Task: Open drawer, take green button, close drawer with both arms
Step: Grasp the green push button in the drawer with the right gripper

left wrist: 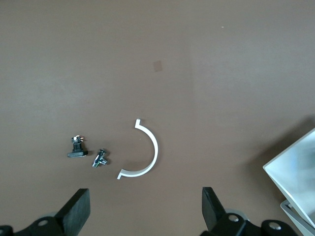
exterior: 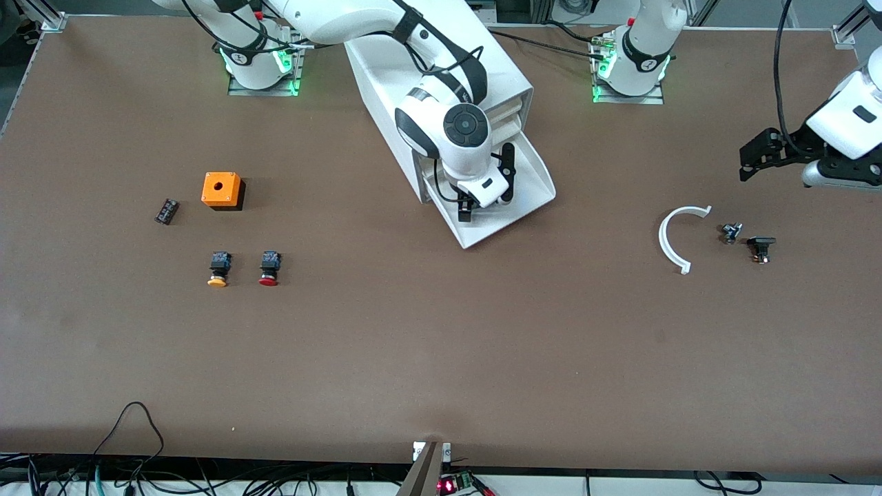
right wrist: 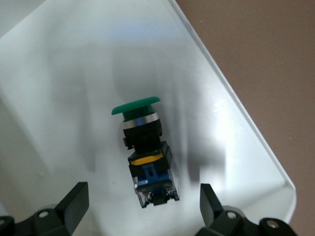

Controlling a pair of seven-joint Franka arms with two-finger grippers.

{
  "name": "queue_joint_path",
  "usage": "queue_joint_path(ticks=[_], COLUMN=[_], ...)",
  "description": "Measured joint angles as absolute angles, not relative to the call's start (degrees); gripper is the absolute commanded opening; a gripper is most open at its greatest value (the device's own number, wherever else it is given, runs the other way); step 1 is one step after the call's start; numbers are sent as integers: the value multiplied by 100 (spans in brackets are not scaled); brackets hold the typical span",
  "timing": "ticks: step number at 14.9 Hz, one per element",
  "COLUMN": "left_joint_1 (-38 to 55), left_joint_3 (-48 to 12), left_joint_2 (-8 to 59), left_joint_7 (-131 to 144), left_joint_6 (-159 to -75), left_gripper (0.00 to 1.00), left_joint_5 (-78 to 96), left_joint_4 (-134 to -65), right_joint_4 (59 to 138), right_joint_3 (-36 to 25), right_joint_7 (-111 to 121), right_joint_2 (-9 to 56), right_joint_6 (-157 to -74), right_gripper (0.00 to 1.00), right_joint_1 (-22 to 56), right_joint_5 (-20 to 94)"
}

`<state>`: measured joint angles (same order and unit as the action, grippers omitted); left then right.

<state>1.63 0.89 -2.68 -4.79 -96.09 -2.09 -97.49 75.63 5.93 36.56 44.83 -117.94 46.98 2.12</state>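
Observation:
The white cabinet (exterior: 441,76) stands in the middle of the table near the arms' bases. Its lowest drawer (exterior: 536,180) is pulled out toward the front camera. My right gripper (exterior: 486,184) hangs over the open drawer and is open and empty. In the right wrist view the green-capped button (right wrist: 145,152) lies on its side on the drawer floor (right wrist: 59,98), between and just ahead of the open fingers of the right gripper (right wrist: 142,206). The front view hides the button under the hand. My left gripper (exterior: 752,160) waits open above the table at the left arm's end; it also shows in the left wrist view (left wrist: 145,209).
An orange box (exterior: 222,189), a small black part (exterior: 166,211), a yellow-capped button (exterior: 218,269) and a red-capped button (exterior: 269,269) lie toward the right arm's end. A white arc piece (exterior: 672,238) and two small parts (exterior: 730,232) (exterior: 761,246) lie below the left gripper.

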Motion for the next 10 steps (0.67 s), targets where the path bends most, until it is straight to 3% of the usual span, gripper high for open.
queue_joint_path(ticks=[3,5,8,10], left_joint_1=[97,93,92,92], left_joint_3=[96,98,98,98], left_joint_2=[-263,-241,-189,-166], left_joint_7=[-479,-479,-479,-479], left_joint_6=[-9635,-9651,-9652,-9653], left_gripper=[100,100,100,100], left_joint_5=[-209,-209,-209,-209], left_joint_4=[-9717,-9659,-9594,-9582], right_joint_4=[7544,7540,7532,7530], right_joint_3=[593,593,593,593], right_joint_7=[3656,3656,3656,3656], right_joint_2=[4491,4507,4578,4617], right_joint_6=[-11805,-11886,-12047,-12075], right_gripper=[100,94,79,58], right_joint_1=[4715,4726,4762,4783], right_joint_5=[209,209,209,202])
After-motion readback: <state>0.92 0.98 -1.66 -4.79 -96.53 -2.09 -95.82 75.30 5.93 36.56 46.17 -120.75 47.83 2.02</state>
